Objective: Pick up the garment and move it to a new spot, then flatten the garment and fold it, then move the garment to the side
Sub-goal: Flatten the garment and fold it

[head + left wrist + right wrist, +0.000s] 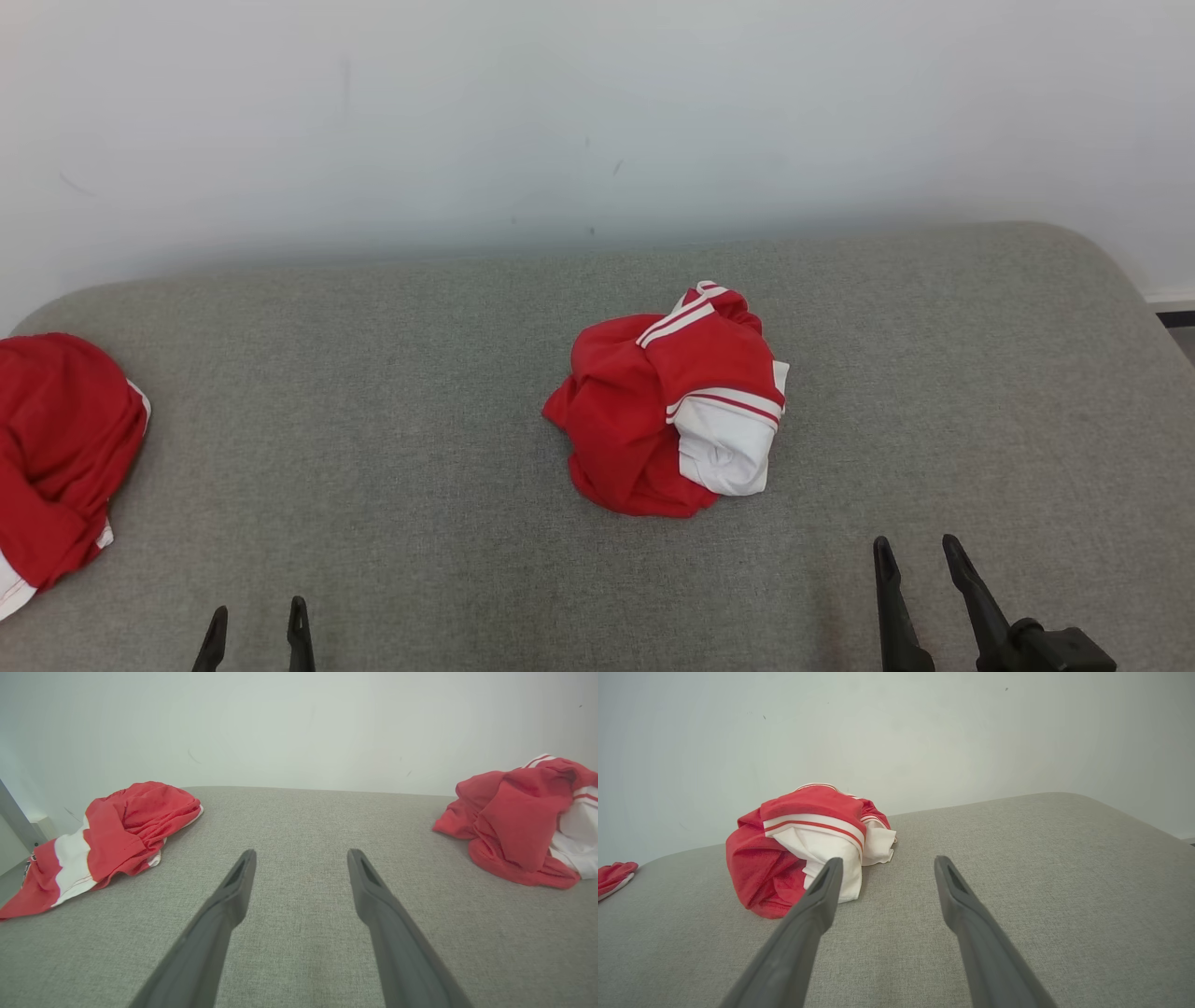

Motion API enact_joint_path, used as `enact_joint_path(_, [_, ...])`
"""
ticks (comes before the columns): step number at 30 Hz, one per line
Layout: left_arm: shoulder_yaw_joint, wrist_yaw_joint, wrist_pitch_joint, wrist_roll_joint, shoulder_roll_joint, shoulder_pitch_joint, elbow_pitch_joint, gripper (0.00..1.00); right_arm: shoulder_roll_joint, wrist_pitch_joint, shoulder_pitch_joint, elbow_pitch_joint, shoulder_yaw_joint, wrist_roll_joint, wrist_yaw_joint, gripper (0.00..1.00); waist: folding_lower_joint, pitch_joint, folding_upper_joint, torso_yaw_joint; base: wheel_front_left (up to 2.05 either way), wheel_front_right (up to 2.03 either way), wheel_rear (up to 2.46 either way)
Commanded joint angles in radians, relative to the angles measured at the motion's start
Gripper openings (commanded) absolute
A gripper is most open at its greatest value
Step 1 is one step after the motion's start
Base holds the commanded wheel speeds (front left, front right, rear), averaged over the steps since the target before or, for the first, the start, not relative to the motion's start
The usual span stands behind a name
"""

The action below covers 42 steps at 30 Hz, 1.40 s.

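Head view high over the grey cushion [373, 420]; wrist views low, toward the wall [560, 112], crumpled garment [653, 420] common to all.

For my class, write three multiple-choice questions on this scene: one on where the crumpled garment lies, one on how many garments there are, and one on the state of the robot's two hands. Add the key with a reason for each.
1. Where on the grey surface does the crumpled garment lie?
A. near its middle
B. hanging over its right edge
C. on the floor

2. How many red-and-white garments are in view?
A. one
B. two
C. four

3. How are the left hand and the right hand?
A. both shut on cloth
B. the left one holding a garment
C. both open and empty

Key:
1 A, bare surface shows all round it.
2 B, a second garment lies at the surface's left edge.
3 C, each hand's fingers stand apart with nothing between them.
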Motion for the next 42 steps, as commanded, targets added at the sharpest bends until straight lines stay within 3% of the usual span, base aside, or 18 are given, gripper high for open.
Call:
enact_joint_path(1, [0.003,-0.002,-0.003,-0.002,-0.002,0.006,0.000,1.00,0.001,-0.001,0.009,0.001,0.000,-0.002,-0.002,1.00,0.0000,-0.001,0.0000,0.001,0.00,0.00,0.00])
enact_joint_path(21, [0.001,-0.008,-0.003,-0.004,-0.002,-0.001,0.002,1.00,0.001,-0.001,0.012,0.002,-0.004,-0.005,-0.002,1.00,0.0000,0.002,0.0000,0.010,0.00,0.00,0.00])
enact_joint_path(29, [-0.038,-0.004,-0.003,-0.004,-0.002,-0.027,0.012,1.00,0.001,-0.001,-0.088,0.012,0.048,-0.063,-0.002,1.00,0.0000,0.016,0.0000,0.052,0.00,0.00,0.00])
enact_joint_path(42, [-0.142,0.003,-0.003,-0.035,-0.002,-0.097,0.033,1.00,-0.074,-0.001,-0.480,0.350,0.128,-0.118,-0.002,1.00,0.0000,0.103,0.0000,0.172,0.00,0.00,0.00])
